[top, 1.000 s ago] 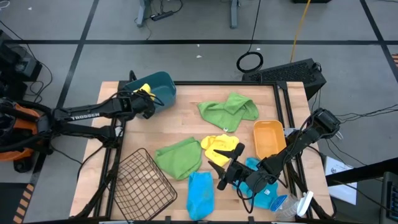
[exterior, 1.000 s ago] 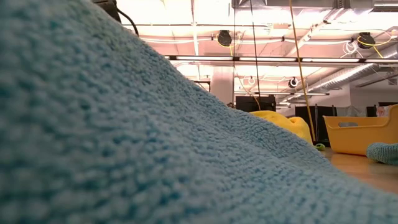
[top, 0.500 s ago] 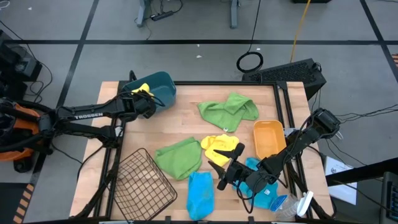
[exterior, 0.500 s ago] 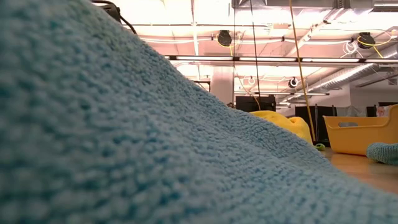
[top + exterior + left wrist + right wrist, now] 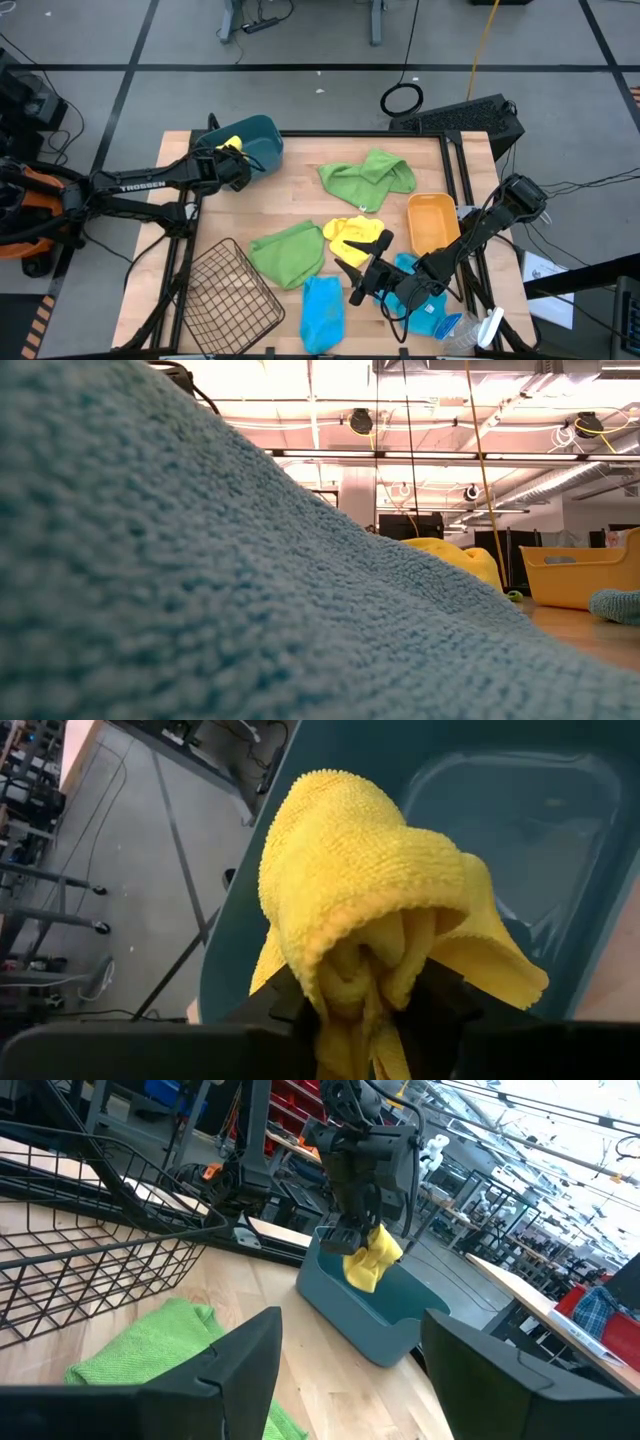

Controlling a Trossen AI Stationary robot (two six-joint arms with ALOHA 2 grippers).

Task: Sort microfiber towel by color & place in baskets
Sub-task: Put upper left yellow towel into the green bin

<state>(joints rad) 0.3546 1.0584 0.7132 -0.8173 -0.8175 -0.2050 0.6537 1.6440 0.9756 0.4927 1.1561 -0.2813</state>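
Note:
My left gripper (image 5: pixel 232 152) is shut on a yellow towel (image 5: pixel 360 890) and holds it over the open teal bin (image 5: pixel 258 138) at the table's far left. My right gripper (image 5: pixel 362 268) stands open near the table's near right, pointing level, with nothing between its fingers. Beside it a second yellow towel (image 5: pixel 350 233) lies on the wood, and a blue towel (image 5: pixel 420 292) lies under the right arm. Two green towels (image 5: pixel 368 175) (image 5: pixel 288 253) and another blue towel (image 5: pixel 322 310) lie flat on the table. My left gripper pinches a bunched fold of the yellow towel (image 5: pixel 352 982) between its two fingers, several layers together. The fingers (image 5: pixel 445 1000) slant downward from the table's left side. The towel is lifted clear and bulges out past the fingertips, above the bin's opening (image 5: pixel 372 1295).
An orange tub (image 5: pixel 432 222) stands at the right edge and a wire-mesh basket (image 5: pixel 228 298) at the near left. A clear bottle (image 5: pixel 482 330) lies at the near right corner. In the low view the blue towel (image 5: pixel 200 560) fills most of the picture.

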